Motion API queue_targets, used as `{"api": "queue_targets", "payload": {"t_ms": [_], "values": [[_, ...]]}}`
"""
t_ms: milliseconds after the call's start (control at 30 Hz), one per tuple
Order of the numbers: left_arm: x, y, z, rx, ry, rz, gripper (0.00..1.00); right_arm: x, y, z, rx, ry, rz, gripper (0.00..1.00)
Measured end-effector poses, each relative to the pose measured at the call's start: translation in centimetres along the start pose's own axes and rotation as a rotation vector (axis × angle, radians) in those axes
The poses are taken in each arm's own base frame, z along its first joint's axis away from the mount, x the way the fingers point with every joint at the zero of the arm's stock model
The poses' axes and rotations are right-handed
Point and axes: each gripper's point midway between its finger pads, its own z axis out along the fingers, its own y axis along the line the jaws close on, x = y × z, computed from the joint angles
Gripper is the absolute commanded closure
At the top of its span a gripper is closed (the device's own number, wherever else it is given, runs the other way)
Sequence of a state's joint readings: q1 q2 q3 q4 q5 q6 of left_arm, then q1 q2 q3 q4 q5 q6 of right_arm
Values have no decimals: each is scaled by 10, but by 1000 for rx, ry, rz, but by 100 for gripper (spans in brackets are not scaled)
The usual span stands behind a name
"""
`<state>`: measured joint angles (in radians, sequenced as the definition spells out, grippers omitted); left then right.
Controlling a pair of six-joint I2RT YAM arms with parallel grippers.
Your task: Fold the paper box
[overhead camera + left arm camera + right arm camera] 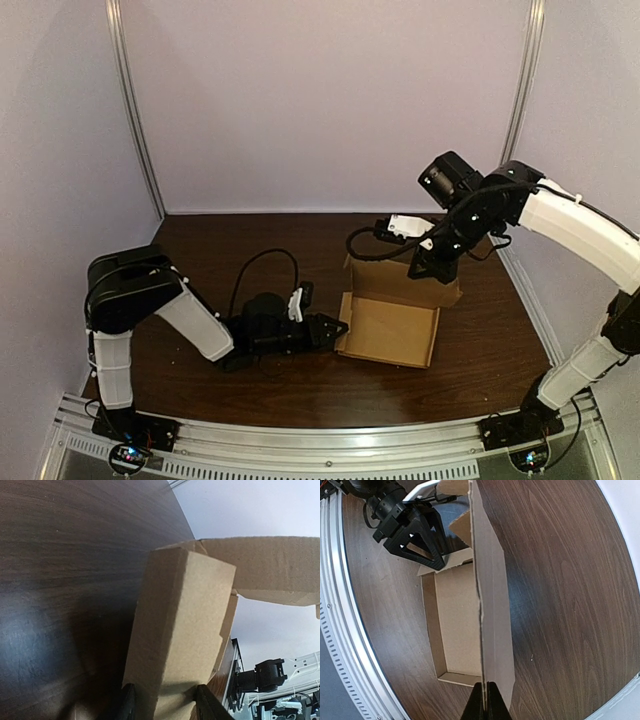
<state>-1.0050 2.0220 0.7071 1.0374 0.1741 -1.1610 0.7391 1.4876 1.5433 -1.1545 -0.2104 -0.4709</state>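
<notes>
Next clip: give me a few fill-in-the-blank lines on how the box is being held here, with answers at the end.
1. The right gripper pinches the lid flap of the paper box, and that flap stands ____.
2. The left gripper lies low over the table, at the box's ____ side in the top view.
3. The box's open tray holds ____.

Missing words: upright; left; nothing.

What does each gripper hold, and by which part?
The box: left gripper grips its left wall, right gripper pinches its raised back flap.
</notes>
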Motion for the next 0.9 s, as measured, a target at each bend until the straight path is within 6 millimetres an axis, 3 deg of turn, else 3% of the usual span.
{"api": "queue_targets", "payload": {"t_ms": [367,900], "values": [[-7,4,19,-97,18,75,73,3,7,-5,-62,-5,50,100],[-12,-1,32,-155,51,147,74,-15,6,-23,-141,-101,137,100]]}}
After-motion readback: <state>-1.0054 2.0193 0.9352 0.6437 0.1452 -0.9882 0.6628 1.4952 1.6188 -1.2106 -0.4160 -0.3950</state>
